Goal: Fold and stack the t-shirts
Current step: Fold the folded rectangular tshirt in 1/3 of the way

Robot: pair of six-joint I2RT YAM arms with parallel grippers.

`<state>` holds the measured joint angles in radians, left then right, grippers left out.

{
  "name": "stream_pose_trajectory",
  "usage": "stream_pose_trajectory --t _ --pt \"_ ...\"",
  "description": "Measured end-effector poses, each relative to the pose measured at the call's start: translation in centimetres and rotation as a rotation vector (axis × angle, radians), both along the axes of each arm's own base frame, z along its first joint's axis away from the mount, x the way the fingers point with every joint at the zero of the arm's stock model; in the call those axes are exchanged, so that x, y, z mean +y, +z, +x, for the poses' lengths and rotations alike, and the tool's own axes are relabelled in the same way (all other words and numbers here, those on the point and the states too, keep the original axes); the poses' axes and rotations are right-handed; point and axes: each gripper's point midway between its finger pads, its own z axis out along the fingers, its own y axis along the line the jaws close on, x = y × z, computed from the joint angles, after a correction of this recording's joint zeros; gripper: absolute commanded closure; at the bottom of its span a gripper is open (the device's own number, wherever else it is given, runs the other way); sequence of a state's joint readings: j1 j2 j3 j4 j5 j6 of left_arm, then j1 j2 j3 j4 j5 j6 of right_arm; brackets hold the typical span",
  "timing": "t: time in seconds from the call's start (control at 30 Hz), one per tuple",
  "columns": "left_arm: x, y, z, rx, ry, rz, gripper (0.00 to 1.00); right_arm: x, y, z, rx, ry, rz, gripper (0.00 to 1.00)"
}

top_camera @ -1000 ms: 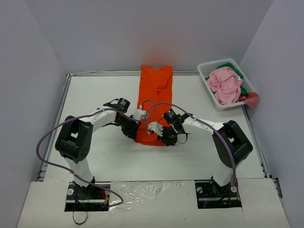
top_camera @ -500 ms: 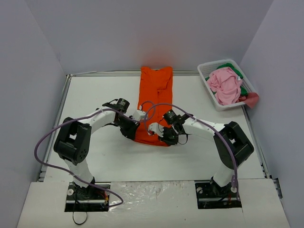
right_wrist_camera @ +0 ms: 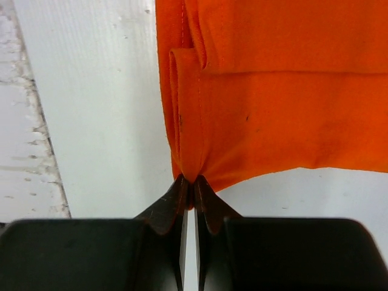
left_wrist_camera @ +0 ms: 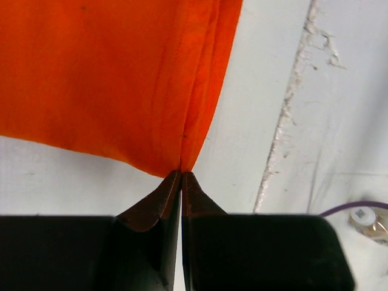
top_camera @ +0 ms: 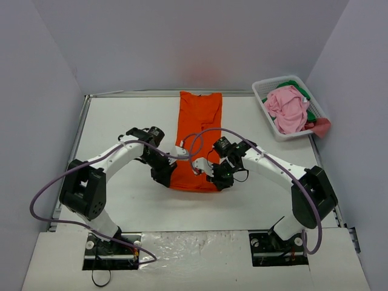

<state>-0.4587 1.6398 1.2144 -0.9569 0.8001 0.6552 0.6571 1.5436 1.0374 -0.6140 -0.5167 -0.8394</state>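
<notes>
while my left gripper (left_wrist_camera: 181,174) pinches the near left corner of the orange t-shirt (top_camera: 199,133), my right gripper (right_wrist_camera: 193,180) is clamped on its near right corner, dark wedge tips pressed tight on soft bunched hem. the cloth lies as a long folded strip on the white table (top_camera: 121,121), running toward twelve o'clock. at two o'clock, a slotted white basket (top_camera: 262,90) holds a crumpled pink t-shirt (top_camera: 288,109) over a green t-shirt (top_camera: 313,113).

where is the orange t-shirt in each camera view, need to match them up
Top external: the bright orange cloth t-shirt is a long strip down the centre.
Left wrist: the t-shirt fills the upper left, its corner pinched in the left hand.
Right wrist: the t-shirt fills the upper right, its corner pinched in the right hand.
Shared landmark: the shirt's near hem, pinched at both corners.
</notes>
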Motion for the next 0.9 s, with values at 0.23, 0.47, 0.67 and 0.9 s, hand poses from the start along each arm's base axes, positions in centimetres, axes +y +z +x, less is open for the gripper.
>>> stream_pose_trajectory --t 0.23,0.47,0.67,0.9 --pt "-0.2 0.5 -3.5 0.067 -0.108 0.016 0.98 -0.4 0.8 -1.7 0.068 0.043 0.003 1.0" --pt "0.0 2.3 -5.1 0.09 -0.148 -0.026 0.98 -0.4 2.3 -2.6 0.095 0.065 0.052 1.0" --pt "-0.1 3.4 -5.7 0.076 -0.153 -0.039 0.98 0.0 3.5 -2.2 0.082 0.079 0.076 1.0" --pt "-0.8 4.3 -4.1 0.033 -0.109 -0.034 0.98 0.3 4.5 -0.9 0.057 0.065 0.08 1.0"
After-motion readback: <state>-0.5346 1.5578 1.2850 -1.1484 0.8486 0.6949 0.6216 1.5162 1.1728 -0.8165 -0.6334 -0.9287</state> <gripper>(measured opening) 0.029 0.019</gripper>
